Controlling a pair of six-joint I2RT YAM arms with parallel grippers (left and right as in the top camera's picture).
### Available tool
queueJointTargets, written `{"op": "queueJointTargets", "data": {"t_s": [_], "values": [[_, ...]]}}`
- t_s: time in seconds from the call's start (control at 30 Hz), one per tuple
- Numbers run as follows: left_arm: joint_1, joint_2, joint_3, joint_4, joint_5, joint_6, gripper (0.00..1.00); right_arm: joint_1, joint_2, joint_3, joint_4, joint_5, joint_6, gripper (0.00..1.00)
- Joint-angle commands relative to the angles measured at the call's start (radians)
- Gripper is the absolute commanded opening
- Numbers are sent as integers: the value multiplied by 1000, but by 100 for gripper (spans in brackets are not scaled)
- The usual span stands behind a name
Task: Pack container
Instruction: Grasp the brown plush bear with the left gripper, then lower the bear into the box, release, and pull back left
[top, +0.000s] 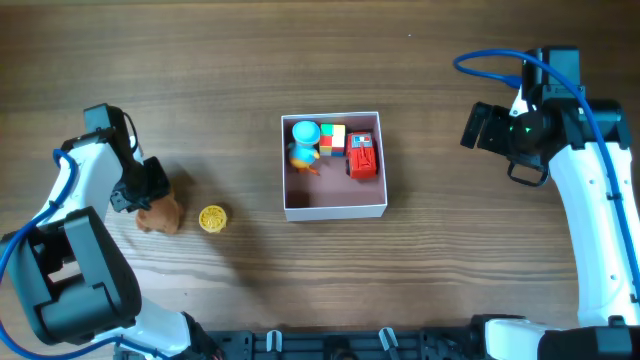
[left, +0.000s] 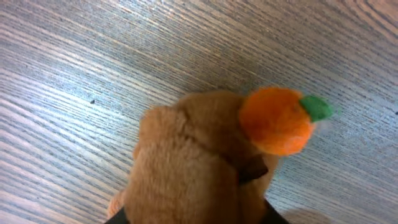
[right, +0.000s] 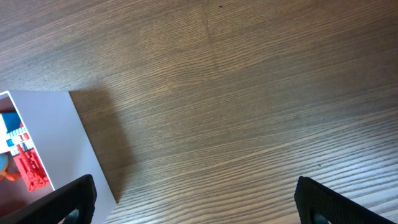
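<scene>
The container, a white square box with a pink inside, stands mid-table. It holds a blue and orange toy, a coloured cube and a red toy. My left gripper is at the far left, shut on a brown plush toy that rests on the table. In the left wrist view the plush fills the space between the fingers, with an orange ball with a green leaf on it. My right gripper is open and empty, right of the container.
A small yellow disc lies on the wood between the plush and the container. The right wrist view shows the container's white wall at the left and bare wood between the open fingers.
</scene>
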Motion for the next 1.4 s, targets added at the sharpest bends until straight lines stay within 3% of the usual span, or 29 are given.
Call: {"op": "queueJointTargets", "data": {"t_s": [0.0,0.13,0.27,0.33,0.47,0.6,0.87,0.9,0.93,1.0,1.03,1.07,1.1,1.17,1.23,1.27,1.37], "values": [[-2,-5,13,-16,30,-4,15,0,5,-7,3,-16,-16,100],[-10,-138,115,-113,81,-11,4,0,5,-7,3,-16,-16,100],[-112,-336,198,-148,163,33,4,0,6,-7,3,-16,-16,100],[-213,-439,214,-124,174,79,4,0,5,-7,3,-16,-16,100],[-564,-579,214,-30,172,289,4,0,6,-7,3,-16,-16,100],[-845,-468,214,39,160,344,4,0,6,-7,1,-16,-16,100],[-921,-87,214,73,157,340,5,0,6,-7,0,-16,-16,100],[-921,-61,214,74,157,340,7,0,6,-7,0,-16,-16,100],[-921,-45,214,77,157,340,22,0,6,-7,0,-16,-16,100],[-921,-26,214,82,157,340,27,0,6,-7,0,-16,-16,100],[-921,-25,214,84,157,340,39,0,6,-7,0,-16,-16,100],[-921,-25,214,84,157,340,43,0,6,-7,0,-16,-16,100],[-921,-26,214,84,157,340,44,0,5,-7,0,-16,-16,100],[-921,-26,214,84,157,340,69,0,6,-7,0,-16,-16,100],[-921,-29,214,84,157,340,82,0,6,-7,0,-16,-16,100],[-921,-33,216,84,157,336,96,0,5,-7,0,-16,-16,100],[-921,-74,225,84,157,328,100,0,6,-7,0,-16,-16,100]]}}
